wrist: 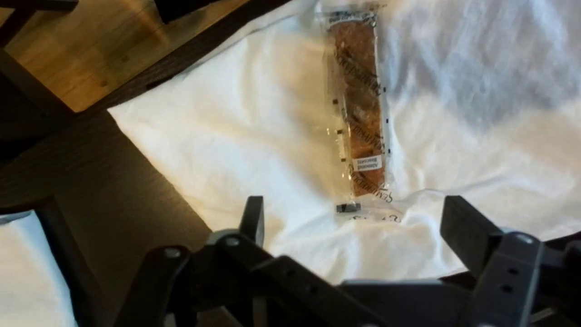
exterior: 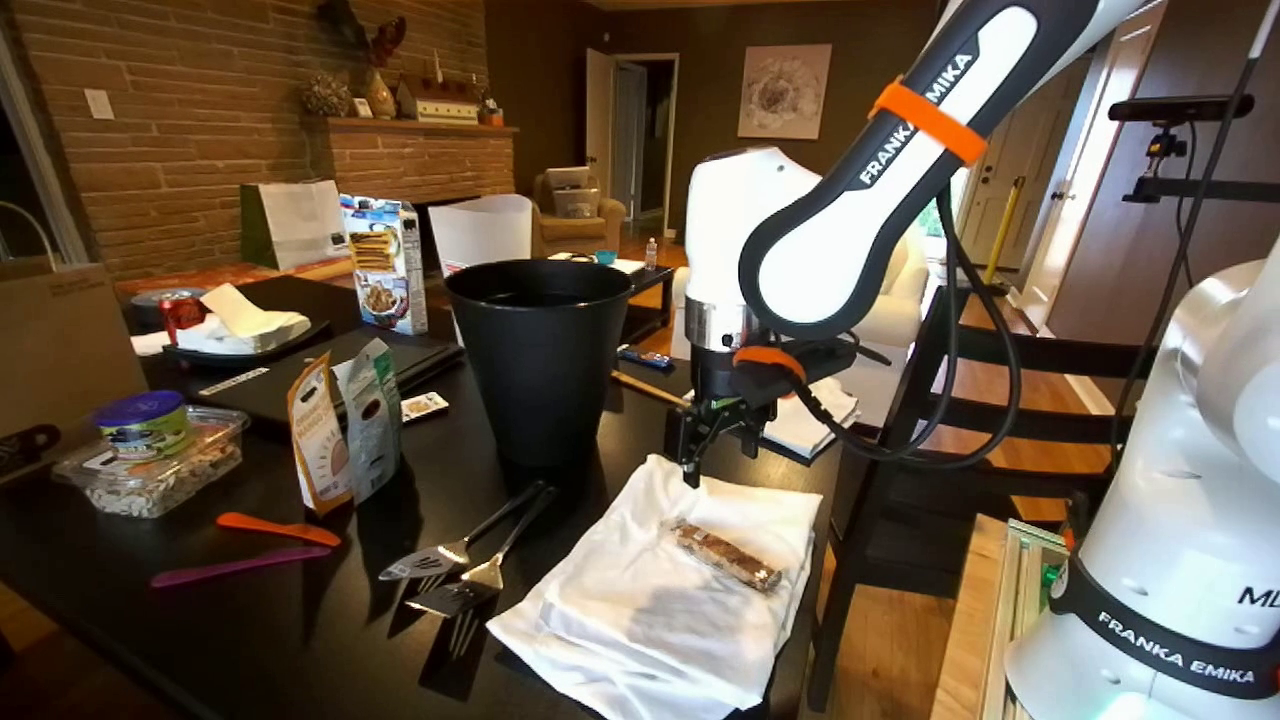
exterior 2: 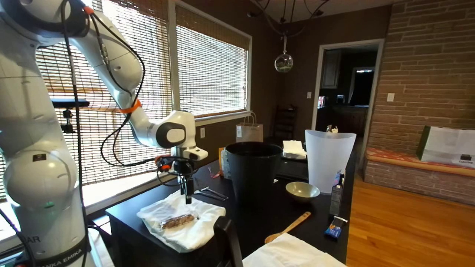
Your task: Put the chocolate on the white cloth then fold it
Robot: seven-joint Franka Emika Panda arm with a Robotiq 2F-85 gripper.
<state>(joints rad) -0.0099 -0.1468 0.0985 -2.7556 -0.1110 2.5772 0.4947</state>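
Dark tabletop (exterior: 320,640); near, we've white cloth (exterior: 620,600) under the biscotti (exterior: 725,555), presumably so it can fold over. Looks like a brown oblong, clear-wrapped, lying flat. Farther back, gripper (exterior: 720,462) spread wide, holding nothing; it isn't touching cloth. Far side, left in an exterior view: black bin (exterior: 540,370).

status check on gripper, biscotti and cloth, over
Gripper open, empty, above the white cloth. Wrapped almond biscotti lying on it, no fold over it yet. Black bin nearby, might crowd the fold.
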